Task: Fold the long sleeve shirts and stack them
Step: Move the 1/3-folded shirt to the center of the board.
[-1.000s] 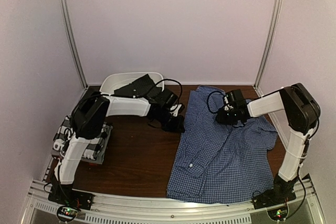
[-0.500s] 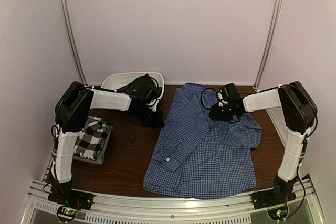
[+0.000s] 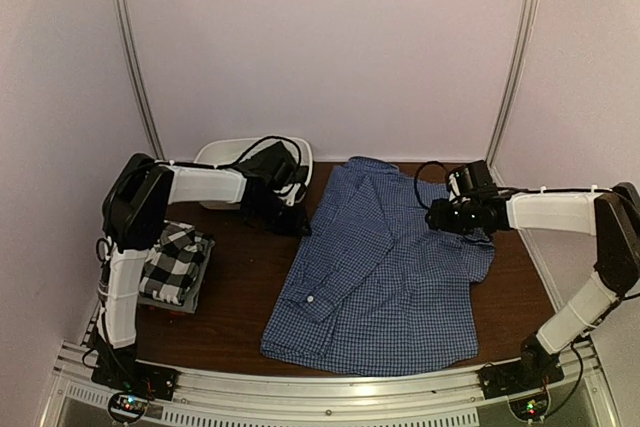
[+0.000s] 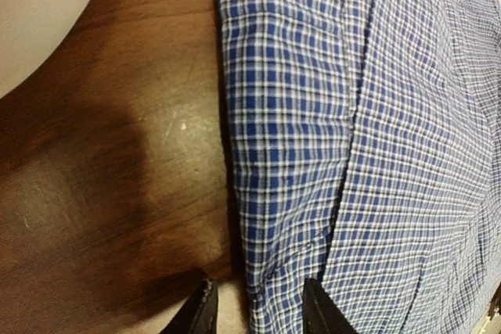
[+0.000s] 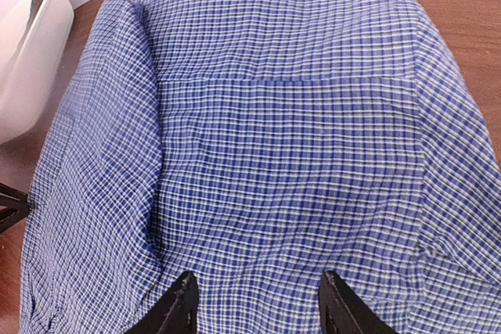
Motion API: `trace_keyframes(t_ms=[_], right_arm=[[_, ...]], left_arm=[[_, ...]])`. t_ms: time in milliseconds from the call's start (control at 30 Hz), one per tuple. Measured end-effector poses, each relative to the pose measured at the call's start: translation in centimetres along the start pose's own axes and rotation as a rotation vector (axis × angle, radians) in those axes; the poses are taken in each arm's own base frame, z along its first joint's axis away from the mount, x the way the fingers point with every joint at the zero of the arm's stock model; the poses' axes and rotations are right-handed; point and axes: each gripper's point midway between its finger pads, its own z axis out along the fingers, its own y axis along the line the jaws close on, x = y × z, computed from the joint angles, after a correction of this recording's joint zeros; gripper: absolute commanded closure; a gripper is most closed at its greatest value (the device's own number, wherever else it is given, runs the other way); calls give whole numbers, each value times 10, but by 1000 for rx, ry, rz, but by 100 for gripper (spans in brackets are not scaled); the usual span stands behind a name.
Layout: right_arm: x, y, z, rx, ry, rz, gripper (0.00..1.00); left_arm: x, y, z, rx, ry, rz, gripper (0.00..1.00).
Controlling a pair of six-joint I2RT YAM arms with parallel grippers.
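Note:
A blue-and-white check long sleeve shirt (image 3: 385,272) lies spread flat on the brown table (image 3: 240,297), collar towards the back. My left gripper (image 3: 288,221) sits at the shirt's upper left edge. In the left wrist view the left gripper (image 4: 258,310) is open, with the shirt's edge (image 4: 274,193) lying loose between the fingers. My right gripper (image 3: 438,219) hovers over the shirt's upper right part. Seen from the right wrist, the right gripper (image 5: 260,303) is open above flat cloth (image 5: 282,138). A folded black-and-white plaid shirt (image 3: 175,262) tops a small pile at the left edge.
A white oval basin (image 3: 222,156) stands at the back left, behind my left arm, and shows as a basin (image 5: 31,52) in the right wrist view too. Metal posts and pale walls close in the back and sides. A rail (image 3: 300,402) runs along the near edge.
The blue check shirt has slid left across the table. My left gripper, shut a second ago, has opened at the shirt's edge. My right gripper has drawn back to the right.

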Motion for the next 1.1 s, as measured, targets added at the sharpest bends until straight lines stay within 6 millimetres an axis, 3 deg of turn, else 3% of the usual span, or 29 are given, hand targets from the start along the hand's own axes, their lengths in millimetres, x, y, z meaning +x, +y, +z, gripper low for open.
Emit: trace_keyframes(t_ms=[233,433,533,667,867,1100], right_arm=[[13,-14,-34,-2,-33,57,46],[51,-17,-53,-18,21,92,46],[79,-9,-60,-36,72,88,47],[120,9,-73,-73,146,66,46],[159,22,-80,-80,217,62,46],[202,22,-77,-36,303,51,46]], left_arm=[[-16,-22,-24,18,-40,77,46],[-35,-64,-57,71,-115,162,45],[-36,-81,-62,95,-127,191,45],[-29,-103,-60,132,-122,225,46],[-15,-130,-47,191,-96,265,46],[-1,-124,-19,194,-48,252,47]])
